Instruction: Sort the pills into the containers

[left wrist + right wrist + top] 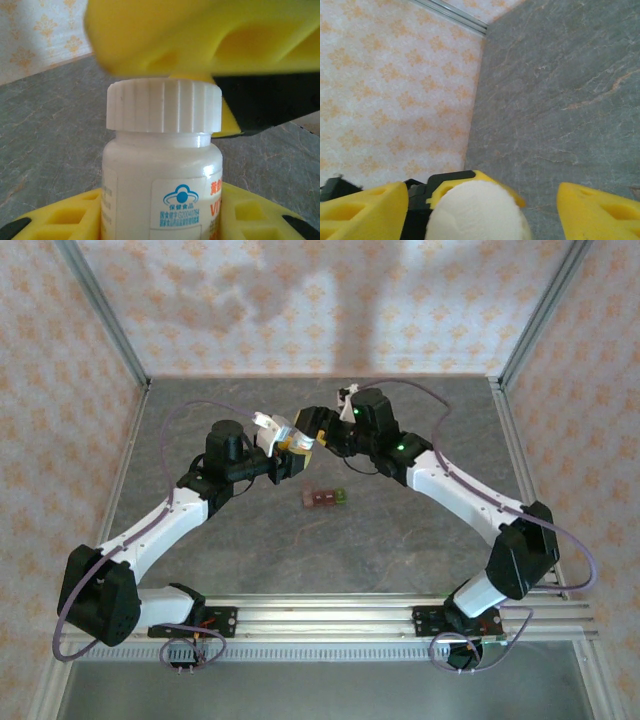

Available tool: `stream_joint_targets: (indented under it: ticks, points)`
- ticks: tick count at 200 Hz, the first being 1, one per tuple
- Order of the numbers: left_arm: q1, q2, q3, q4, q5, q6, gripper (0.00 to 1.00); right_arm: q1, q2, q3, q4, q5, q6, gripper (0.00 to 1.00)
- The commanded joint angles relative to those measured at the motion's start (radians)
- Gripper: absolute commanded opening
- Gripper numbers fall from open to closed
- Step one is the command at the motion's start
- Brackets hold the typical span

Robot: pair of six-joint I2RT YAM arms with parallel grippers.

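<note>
- Grey stone-patterned worktop (pixel 400 540), with orange-flowered wallpaper walls (pixel 300 300) around it.
- My left claw (pixel 160 222) clamps the white ribbed-cap plastic bottle (pixel 160 165) (label cut off).
- My right claw (pixel 480 210) is spread apart astride its cap (pixel 477 207).
- The reddish-brown, green-ended strip of containers (pixel 325 497) lies mid-worktop, its contents too small to tell.

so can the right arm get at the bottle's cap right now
Probably yes: the left jaws hold the bottle by its body, leaving the cap bare, and the right jaws stand open either side of it.
</note>
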Motion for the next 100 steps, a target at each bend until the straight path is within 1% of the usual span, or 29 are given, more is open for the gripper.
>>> stream_joint_targets:
  ticks: [1, 16, 28, 50, 80, 100]
  points:
    - [0.011, -0.014, 0.006, 0.068, 0.0, -0.012, 0.0, 0.013, 0.016, 0.038, 0.011, 0.006, 0.01, 0.69]
    - [0.011, -0.013, 0.006, 0.072, 0.0, -0.015, 0.0, 0.016, 0.024, 0.038, 0.013, -0.01, 0.003, 0.61]
    - [0.011, -0.01, 0.008, 0.071, -0.001, -0.014, 0.0, 0.017, 0.024, 0.031, 0.018, -0.026, -0.011, 0.52]
    - [0.011, -0.011, 0.009, 0.073, -0.004, -0.019, 0.0, 0.015, 0.008, -0.01, 0.089, -0.074, -0.06, 0.44]
    - [0.014, -0.012, 0.009, 0.102, 0.023, -0.05, 0.0, -0.016, -0.022, -0.064, 0.194, -0.19, -0.18, 0.43]
    - [0.018, -0.016, 0.004, 0.138, 0.045, -0.088, 0.0, -0.05, -0.035, -0.087, 0.206, -0.27, -0.248, 0.46]
